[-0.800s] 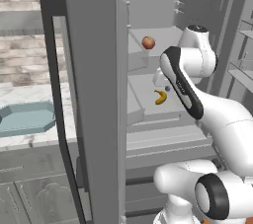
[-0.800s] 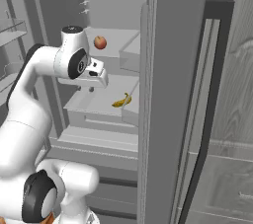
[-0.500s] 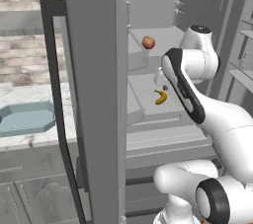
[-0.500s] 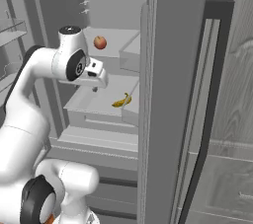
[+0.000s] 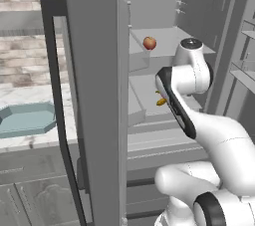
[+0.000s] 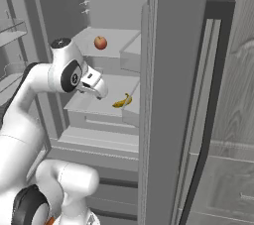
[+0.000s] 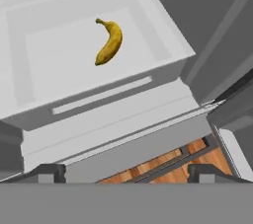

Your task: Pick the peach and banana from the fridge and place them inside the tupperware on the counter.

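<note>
The fridge [image 5: 94, 95] stands open. The peach [image 6: 100, 42] rests on an upper shelf; the banana [image 7: 109, 41] lies alone on the pale shelf below it. The claw [image 7: 126, 171] hangs above that shelf's front edge, fingers spread wide and holding nothing. The tupperware [image 5: 26, 119] sits on the marble tabletop [image 5: 35, 140] left of the fridge door.

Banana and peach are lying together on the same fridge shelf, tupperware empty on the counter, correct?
Not together. In the right base view the peach sits on a higher fridge shelf, the banana one below. The tupperware is empty on the counter.
</note>
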### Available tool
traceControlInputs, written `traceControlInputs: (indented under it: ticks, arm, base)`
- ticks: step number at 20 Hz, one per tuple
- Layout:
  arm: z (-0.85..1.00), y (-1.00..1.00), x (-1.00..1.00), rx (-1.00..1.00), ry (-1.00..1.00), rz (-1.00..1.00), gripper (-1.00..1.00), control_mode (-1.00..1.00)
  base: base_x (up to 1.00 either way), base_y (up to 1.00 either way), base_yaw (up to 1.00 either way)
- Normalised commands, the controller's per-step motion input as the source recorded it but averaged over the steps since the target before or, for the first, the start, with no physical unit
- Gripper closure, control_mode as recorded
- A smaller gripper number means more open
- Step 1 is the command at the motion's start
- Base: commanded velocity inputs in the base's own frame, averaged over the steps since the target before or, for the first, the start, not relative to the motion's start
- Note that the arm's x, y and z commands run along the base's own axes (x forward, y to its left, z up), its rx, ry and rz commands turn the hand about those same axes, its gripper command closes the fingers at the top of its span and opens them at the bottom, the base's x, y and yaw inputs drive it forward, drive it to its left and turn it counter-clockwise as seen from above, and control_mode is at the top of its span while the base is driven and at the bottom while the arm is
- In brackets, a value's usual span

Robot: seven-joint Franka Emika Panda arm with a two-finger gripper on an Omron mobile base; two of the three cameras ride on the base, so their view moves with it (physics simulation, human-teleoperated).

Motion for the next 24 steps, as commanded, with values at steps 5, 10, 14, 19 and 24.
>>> traceControlInputs:
  ticks: [5, 10, 14, 19, 24]
  arm:
    - [-0.27, -0.16, 0.40, 0.00, 0.00, -0.03, -1.00, -1.00]
    - [-0.34, -0.37, 0.51, 0.00, 0.00, 0.00, -1.00, -1.00]
    - [-0.35, -0.35, 0.45, 0.00, 0.00, 0.00, -1.00, -1.00]
    - [-0.35, -0.22, 0.43, 0.00, 0.00, 0.00, -1.00, -1.00]
    - [-0.40, -0.04, 0.32, 0.01, -0.01, 0.00, -1.00, -1.00]
  base:
    - [0.00, 0.00, 0.00]
    - [0.00, 0.00, 0.00]
    - [0.00, 0.00, 0.00]
    - [0.00, 0.00, 0.00]
    - [0.00, 0.00, 0.00]
